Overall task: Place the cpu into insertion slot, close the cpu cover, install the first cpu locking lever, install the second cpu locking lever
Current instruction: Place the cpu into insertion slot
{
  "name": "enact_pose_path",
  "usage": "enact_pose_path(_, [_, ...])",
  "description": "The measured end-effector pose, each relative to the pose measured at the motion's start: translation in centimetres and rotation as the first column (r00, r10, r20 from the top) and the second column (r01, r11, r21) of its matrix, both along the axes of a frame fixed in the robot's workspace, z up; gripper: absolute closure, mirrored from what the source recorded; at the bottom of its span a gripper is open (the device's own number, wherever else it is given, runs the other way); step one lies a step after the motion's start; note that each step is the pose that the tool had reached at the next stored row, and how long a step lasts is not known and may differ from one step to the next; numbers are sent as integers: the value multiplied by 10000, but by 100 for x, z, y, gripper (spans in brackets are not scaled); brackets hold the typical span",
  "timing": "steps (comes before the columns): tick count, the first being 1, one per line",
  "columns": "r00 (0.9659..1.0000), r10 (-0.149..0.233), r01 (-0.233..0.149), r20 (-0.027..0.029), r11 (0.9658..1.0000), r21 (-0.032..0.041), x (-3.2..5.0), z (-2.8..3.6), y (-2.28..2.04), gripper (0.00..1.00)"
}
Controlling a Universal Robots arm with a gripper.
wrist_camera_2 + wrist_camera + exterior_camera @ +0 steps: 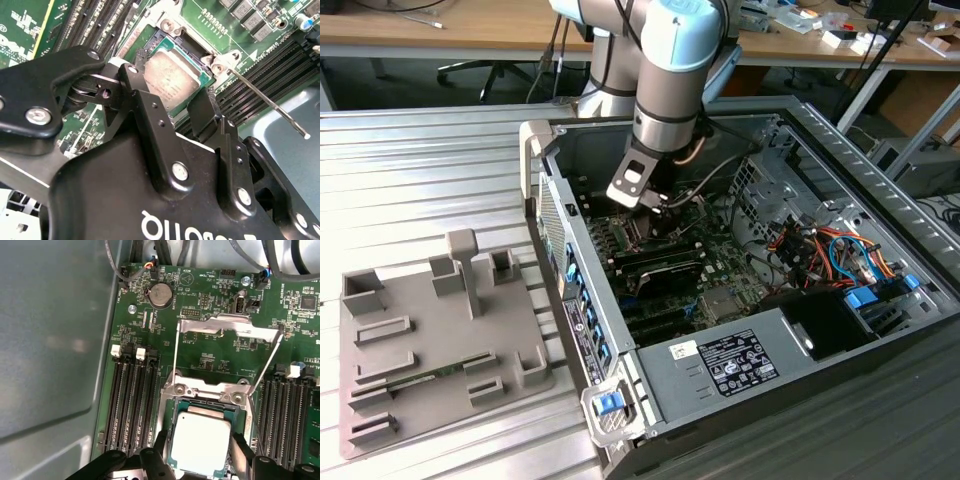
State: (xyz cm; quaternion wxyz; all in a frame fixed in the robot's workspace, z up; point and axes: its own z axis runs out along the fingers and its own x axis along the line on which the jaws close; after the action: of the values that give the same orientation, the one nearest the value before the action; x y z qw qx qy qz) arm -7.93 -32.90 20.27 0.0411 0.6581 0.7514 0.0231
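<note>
The cpu, a small silver-topped square, lies in the insertion slot on the green motherboard. My gripper straddles it, one black fingertip beside each opposite edge, part open around the chip. In the second wrist view the cpu again sits between the fingers, inside the slot's metal rim. The cpu cover stands swung open behind the slot, its window showing the board. A thin locking lever sticks up beside the slot. In the exterior view the gripper reaches down into the open computer case.
Long black memory slots flank the socket on both sides. Cables run along the board's far edge, and the grey case wall rises beside it. A grey fixture tray lies on the ribbed table at the exterior view's left.
</note>
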Motion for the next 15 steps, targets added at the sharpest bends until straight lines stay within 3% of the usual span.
enact_pose_path(4, [10000, 1, -1, 2, 10000, -15, 0, 39, 1, 39])
enact_pose_path(6, [10000, -92, 92, 1, 10000, -17, 0, 27, 0, 39])
enact_pose_path(9, [9980, -625, 625, 0, 9980, -18, 1, 8, 0, 39])
enact_pose_path(15, [9970, -768, 768, -1, 9970, -8, 1, -17, 0, 39])
